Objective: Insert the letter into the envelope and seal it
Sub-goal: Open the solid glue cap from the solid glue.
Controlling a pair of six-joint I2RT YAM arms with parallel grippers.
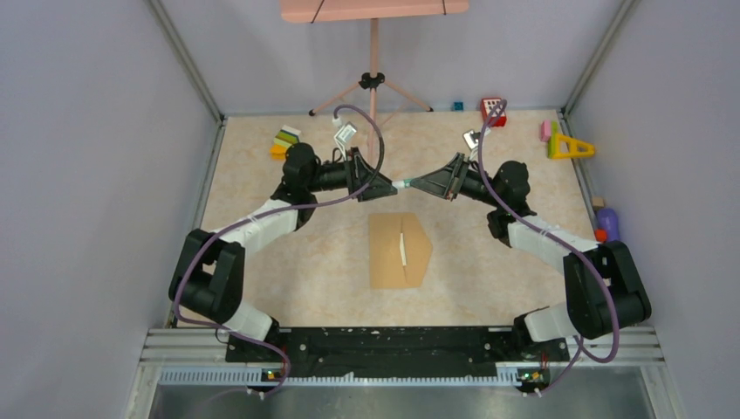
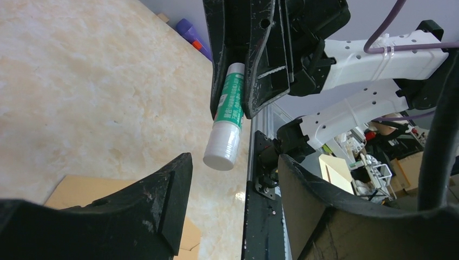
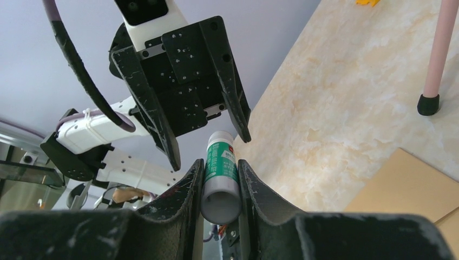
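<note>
Above the table [image 1: 288,253], arms pointing inward, right jaws clamping glue stick [image 3: 221,168]

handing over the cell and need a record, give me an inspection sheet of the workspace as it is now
surface: beige marbled tabletop, no spill seen
job's things: envelope flat mid-table, flap towards the right arm; letter not seen as a separate sheet, only a thin pale strip on the envelope
clutter: coloured blocks, red cube, yellow triangle at the far edge
grippers: right gripper shut on a glue stick in the air; left gripper open around its cap end
cables: purple cables loop along both arms
surroundings: grey walls, pink tripod behind
</note>
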